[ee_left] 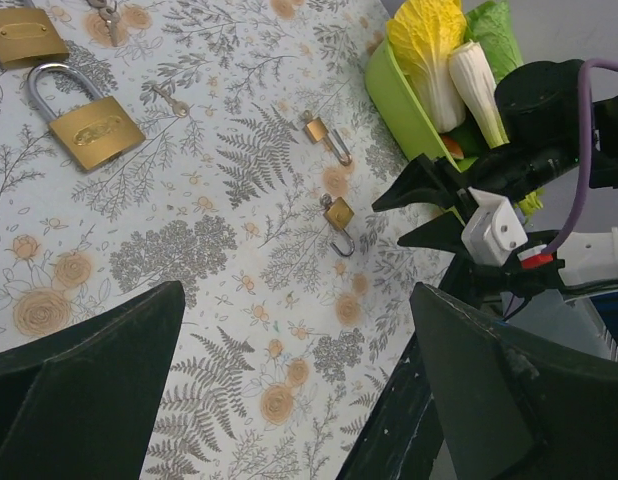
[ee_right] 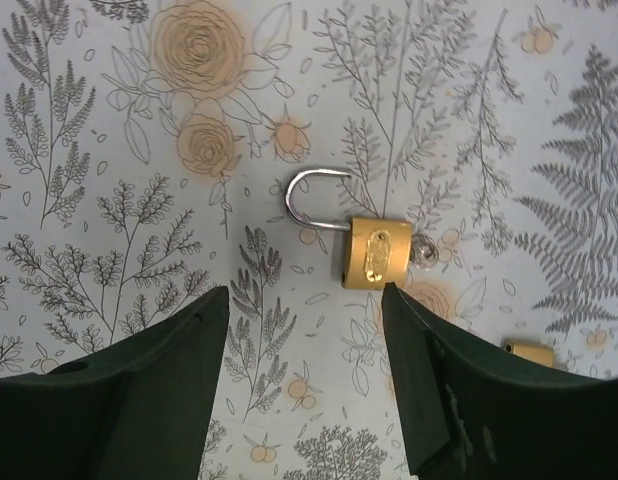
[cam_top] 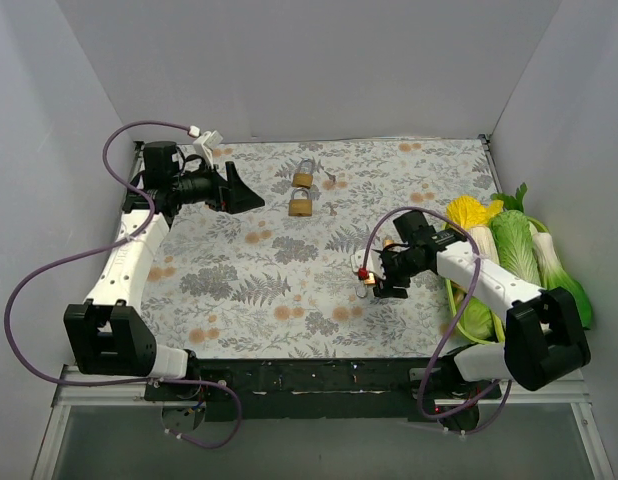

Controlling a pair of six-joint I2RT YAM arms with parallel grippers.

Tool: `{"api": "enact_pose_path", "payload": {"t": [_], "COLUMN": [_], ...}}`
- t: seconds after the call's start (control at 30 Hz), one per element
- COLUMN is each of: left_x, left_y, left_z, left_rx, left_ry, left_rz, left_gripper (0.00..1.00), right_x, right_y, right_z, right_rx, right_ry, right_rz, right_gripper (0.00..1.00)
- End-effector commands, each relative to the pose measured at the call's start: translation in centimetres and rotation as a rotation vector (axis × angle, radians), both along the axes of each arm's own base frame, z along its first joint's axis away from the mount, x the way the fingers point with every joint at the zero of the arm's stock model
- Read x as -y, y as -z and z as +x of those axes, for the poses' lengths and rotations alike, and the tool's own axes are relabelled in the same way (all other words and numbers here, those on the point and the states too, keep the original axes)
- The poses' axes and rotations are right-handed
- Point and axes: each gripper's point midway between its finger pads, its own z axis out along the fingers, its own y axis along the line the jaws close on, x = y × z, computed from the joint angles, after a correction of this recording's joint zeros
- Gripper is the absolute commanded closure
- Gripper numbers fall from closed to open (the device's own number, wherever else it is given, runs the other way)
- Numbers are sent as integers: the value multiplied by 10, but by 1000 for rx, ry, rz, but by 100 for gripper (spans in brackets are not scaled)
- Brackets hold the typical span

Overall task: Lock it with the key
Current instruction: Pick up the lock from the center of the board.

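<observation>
Currently the right gripper [ee_right: 304, 300] hangs over the floral-clothed counter [ee_right: 109, 150] with its fingers [ee_right: 139, 400] spread well apart and nothing held between them. A small brass padlock [ee_right: 379, 253] lies flat on the cloth just beyond the fingertips, nearer the finger on the view's right, its shackle swung open and curving toward the other finger. The key [ee_right: 425, 250], a tiny silver piece, sits touching the padlock's base, on the end away from the shackle; whether it is seated in the keyhole cannot be told. The corner of a second small padlock [ee_right: 534, 352] shows beside that same finger. The left gripper [ee_left: 297, 300] has its fingers opened wide and empty, with a larger brass padlock [ee_left: 84, 120] lying ahead of its view-left finger.
</observation>
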Motion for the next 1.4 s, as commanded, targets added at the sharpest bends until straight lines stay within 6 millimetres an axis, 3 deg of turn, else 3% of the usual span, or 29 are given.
{"api": "enact_pose_path", "payload": {"t": [0.0, 0.13, 0.37, 0.43, 0.47, 0.5, 0.63, 0.8, 0.93, 1.07, 1.2, 1.37], "left_x": [2, 2, 5, 5, 4, 4, 0, -4, -5, -5, -4, -3], "left_y": [-23, -26, -21, -22, -23, -23, -24, -21, -22, -20, -20, -18], "left_z": [-20, -23, -30, -29, -28, -28, -28, -28, -25, -22, -20, -15], "left_rx": [67, 85, 72, 67, 69, 71, 90, 97, 105, 105, 97, 85], "left_ry": [41, 50, 83, 80, 69, 61, 28, 1, -15, -22, -23, -20], "left_rz": [-23, -21, -36, -39, -33, -28, -6, 13, 22, 18, 10, -3], "left_gripper": [2, 2, 2, 2, 2, 2, 2, 2, 2, 2, 2, 2], "right_x": [-13, -11, -5, -12, -13, -18, -21, -17, -7, -1, -3, -5], "right_y": [6, 12, 21, 7, 14, 1, 10, 18, 16, 28, 29, 33], "right_z": [1, 5, 12, 25, 25, 36, 40, 35, 32, 30, 47, 50], "right_rx": [103, 93, 242, 210, 138, 125, -20, -57, -63, -36, -37, -45], "right_ry": [-198, -243, -540, -504, -485, -458, -280, -168, -54, 34, 154, 176], "right_rz": [-3, -44, -116, -112, -122, -121, -125, -128, -126, -122, -121, -101], "right_gripper": [31, 33, 33, 33, 33, 33, 34, 40, 40, 35, 35, 35]}}
